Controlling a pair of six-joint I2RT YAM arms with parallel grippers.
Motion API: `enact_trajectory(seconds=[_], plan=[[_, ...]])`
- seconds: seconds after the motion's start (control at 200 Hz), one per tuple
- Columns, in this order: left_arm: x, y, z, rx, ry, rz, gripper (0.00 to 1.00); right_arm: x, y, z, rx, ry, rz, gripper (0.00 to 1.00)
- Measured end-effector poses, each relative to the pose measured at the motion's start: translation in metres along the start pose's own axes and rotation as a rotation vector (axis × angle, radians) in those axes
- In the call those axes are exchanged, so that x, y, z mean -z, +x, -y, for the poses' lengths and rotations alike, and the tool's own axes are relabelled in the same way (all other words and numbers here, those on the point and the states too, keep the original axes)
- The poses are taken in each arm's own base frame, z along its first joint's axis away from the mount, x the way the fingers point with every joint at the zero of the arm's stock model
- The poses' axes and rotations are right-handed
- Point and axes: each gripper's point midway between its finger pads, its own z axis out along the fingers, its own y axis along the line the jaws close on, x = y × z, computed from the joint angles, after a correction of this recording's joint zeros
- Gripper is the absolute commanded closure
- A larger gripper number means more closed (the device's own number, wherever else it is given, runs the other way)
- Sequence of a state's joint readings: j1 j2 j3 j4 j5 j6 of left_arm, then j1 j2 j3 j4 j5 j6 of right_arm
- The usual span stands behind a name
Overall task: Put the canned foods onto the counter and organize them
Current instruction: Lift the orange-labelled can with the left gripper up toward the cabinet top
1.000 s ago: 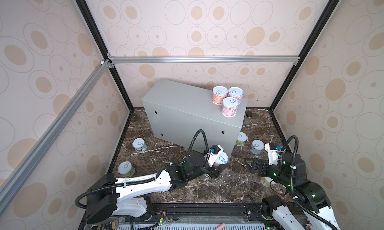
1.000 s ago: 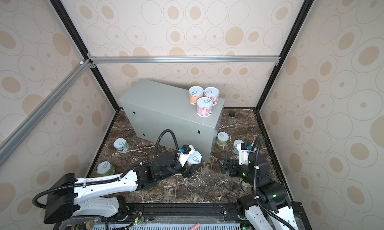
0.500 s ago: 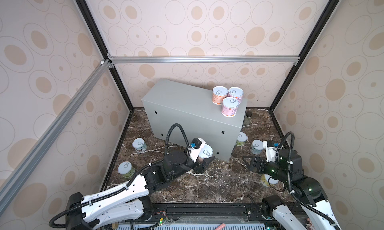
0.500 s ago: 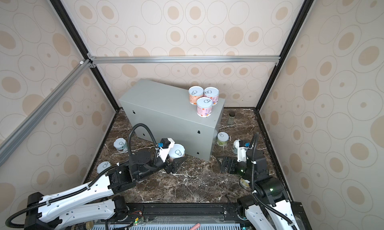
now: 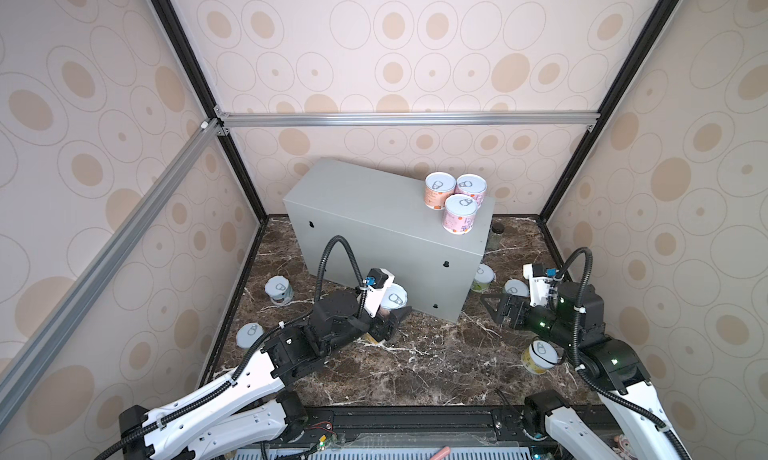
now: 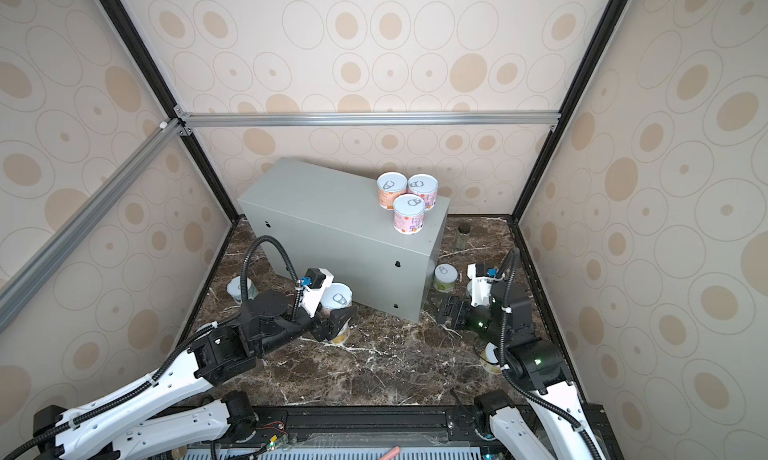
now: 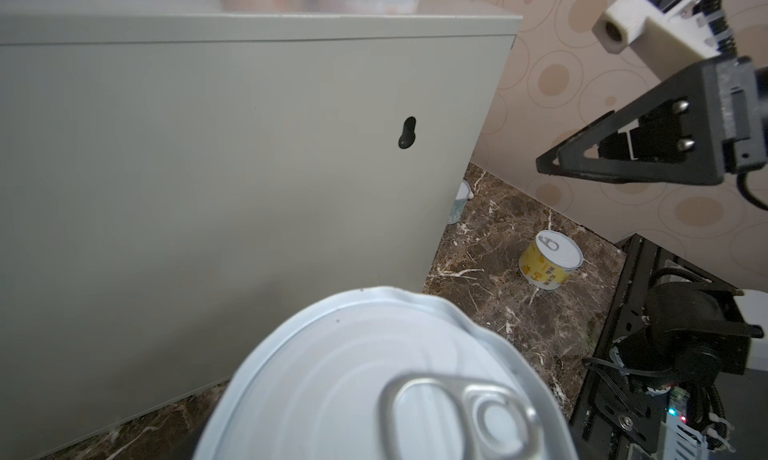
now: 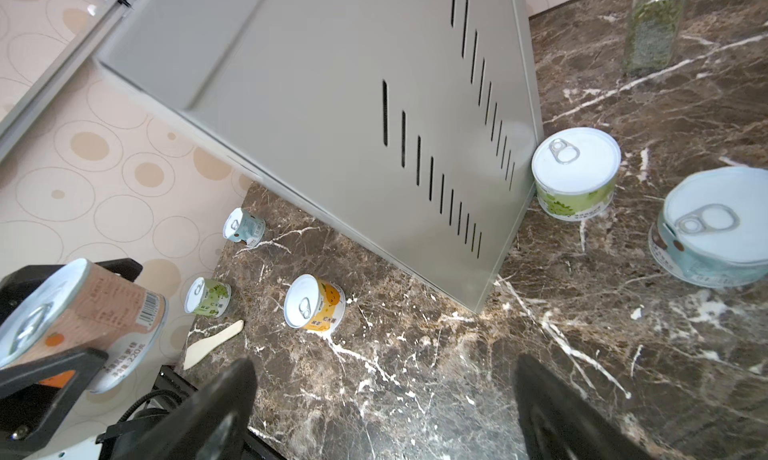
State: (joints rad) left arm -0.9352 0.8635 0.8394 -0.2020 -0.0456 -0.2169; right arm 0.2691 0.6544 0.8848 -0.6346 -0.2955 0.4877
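Marble floor, peach can inside left hand, beside counter

- The dark marble floor carries a grey box, set askew.
- A teal tin and a green tin stand near the left wall.
- An orange tin, a yellow tin, a jar and a wooden spatula sit apart.

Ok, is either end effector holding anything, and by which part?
Left end effector grips a peach-labelled can across its labelled sides; right end effector is open and empty.
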Motion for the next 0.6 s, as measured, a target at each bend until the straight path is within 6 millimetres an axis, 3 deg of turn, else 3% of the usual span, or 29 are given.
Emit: enact_trajectory(seconds=[0.135, 0.305, 0.6], plan=[[0.003, -0.008, -0.007, 0.011, -0.015, 0.019, 0.31, 0.005, -0.018, -0.011, 0.026, -0.018, 0.031, 0.01], [0.001, -0.022, -0.015, 0.026, -0.023, 0.035, 0.32, 0.008, -0.023, -0.015, 0.05, -0.024, 0.045, 0.01], [-0.014, -0.079, -0.019, 0.03, -0.011, 0.089, 0.33, 0.011, -0.024, -0.017, 0.063, -0.03, 0.052, 0.01]])
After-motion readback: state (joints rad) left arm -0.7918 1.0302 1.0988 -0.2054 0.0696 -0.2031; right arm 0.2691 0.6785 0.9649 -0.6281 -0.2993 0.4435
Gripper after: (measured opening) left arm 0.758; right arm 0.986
